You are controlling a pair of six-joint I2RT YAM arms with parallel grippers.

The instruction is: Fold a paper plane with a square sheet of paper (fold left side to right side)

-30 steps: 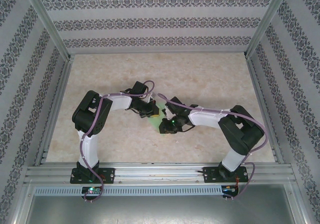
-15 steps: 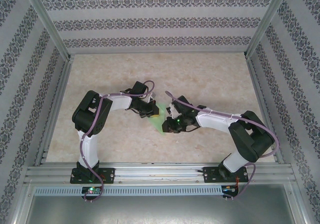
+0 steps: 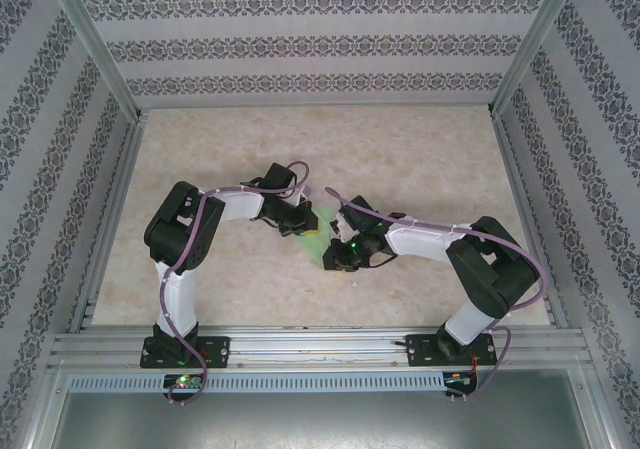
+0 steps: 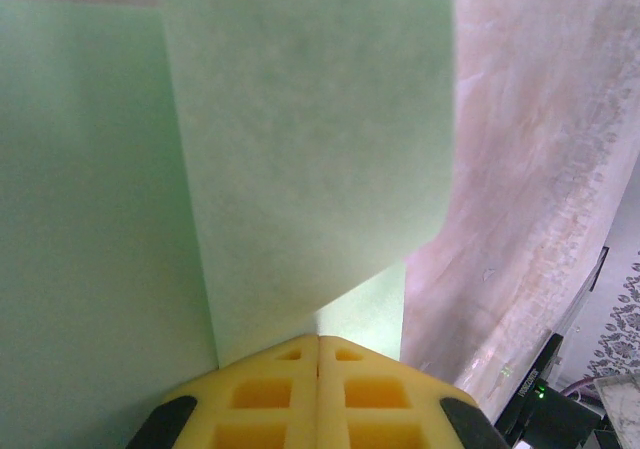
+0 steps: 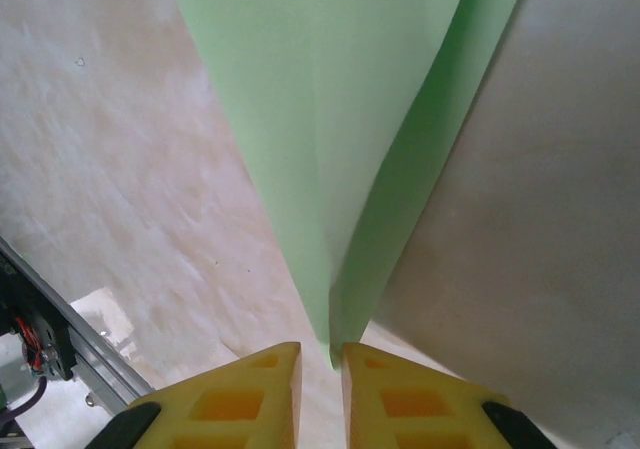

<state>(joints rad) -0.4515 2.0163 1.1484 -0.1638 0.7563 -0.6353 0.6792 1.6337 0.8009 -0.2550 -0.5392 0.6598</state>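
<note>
hidden: paper sheet (image 3: 320, 241) mostly under left claw (image 3: 303, 226), right claw (image 3: 333, 257) | cropped: sheet's top, wrist views

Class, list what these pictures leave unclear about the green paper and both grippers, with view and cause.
Top external: the square sheet of paper is tiny and largely covered by the left gripper and right gripper; its outline is unclear.
Left wrist: frame edges crop the paper; pinched or merely pressed, cannot tell.
Right wrist: the fold's tip vanishes between the fingers; contact unclear.
</note>
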